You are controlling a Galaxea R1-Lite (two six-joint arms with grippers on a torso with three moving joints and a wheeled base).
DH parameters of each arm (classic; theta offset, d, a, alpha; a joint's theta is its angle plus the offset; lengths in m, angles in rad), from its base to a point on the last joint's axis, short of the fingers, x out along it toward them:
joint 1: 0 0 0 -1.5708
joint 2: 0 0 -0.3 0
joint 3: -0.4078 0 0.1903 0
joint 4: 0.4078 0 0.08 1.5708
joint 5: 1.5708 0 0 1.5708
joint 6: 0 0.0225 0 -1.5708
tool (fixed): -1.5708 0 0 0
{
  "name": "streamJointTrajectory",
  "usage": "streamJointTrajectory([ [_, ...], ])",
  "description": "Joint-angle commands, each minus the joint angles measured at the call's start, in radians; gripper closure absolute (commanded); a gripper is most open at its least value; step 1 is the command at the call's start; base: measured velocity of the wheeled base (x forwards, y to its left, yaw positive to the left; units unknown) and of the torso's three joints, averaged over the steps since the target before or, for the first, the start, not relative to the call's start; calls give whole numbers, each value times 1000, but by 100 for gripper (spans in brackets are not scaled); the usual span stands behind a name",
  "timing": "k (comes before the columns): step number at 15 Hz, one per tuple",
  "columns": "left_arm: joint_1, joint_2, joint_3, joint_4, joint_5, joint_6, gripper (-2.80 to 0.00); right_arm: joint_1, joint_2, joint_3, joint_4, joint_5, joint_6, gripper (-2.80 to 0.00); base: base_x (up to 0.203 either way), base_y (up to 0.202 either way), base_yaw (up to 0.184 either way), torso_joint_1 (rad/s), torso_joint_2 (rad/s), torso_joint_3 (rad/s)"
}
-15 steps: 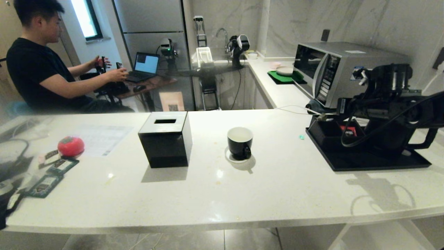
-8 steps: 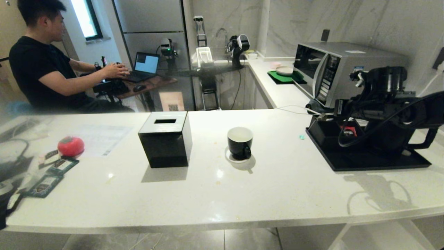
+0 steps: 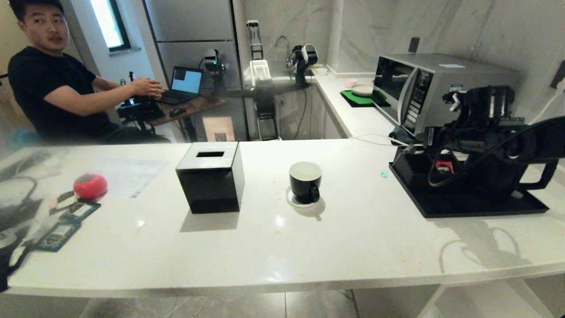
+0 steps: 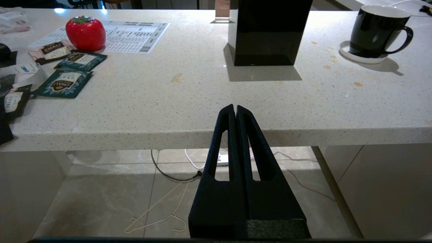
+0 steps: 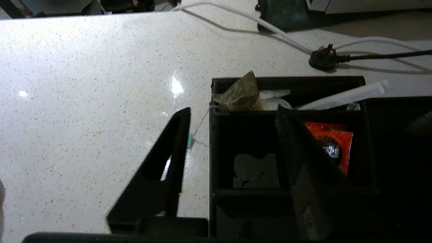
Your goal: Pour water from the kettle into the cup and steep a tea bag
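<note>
The black cup [image 3: 305, 181] with a white inside stands on a white coaster mid-counter, also seen in the left wrist view [image 4: 376, 30]. The black kettle [image 3: 540, 176] stands on the black tray [image 3: 463, 205] at the right, mostly hidden behind my right arm [image 3: 485, 128]. The tea bag [image 5: 241, 92] lies in a far compartment of the tray's black organiser. Its string runs over the rim to the green tag [image 5: 190, 140] on the counter. My right gripper [image 5: 233, 114] hovers open over the organiser's near compartment, holding nothing. My left gripper [image 4: 235, 108] is shut, parked below the counter's front edge.
A black tissue box [image 3: 211, 176] stands left of the cup. A red tomato-shaped object [image 3: 90, 185] and teal sachets [image 3: 57, 234] lie far left. A red packet [image 5: 329, 141] sits in the organiser. A microwave [image 3: 437, 84] and cables [image 5: 320, 60] are behind the tray. A person [image 3: 48, 88] sits at the back left.
My right arm has crept slightly left over the tray. The person at the back has turned their head toward me. Cup and kettle have not moved.
</note>
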Motion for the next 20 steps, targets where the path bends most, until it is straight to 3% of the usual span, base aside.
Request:
streamJointTrajectory([
  [1,-1,0,0,0,0,0,0,0,7,-10,-11,0,1,-280,0,0,0,0,0,0],
  [20,0,0,0,0,0,0,0,0,90,-47,-105,-1,-5,-280,0,0,0,0,0,0],
])
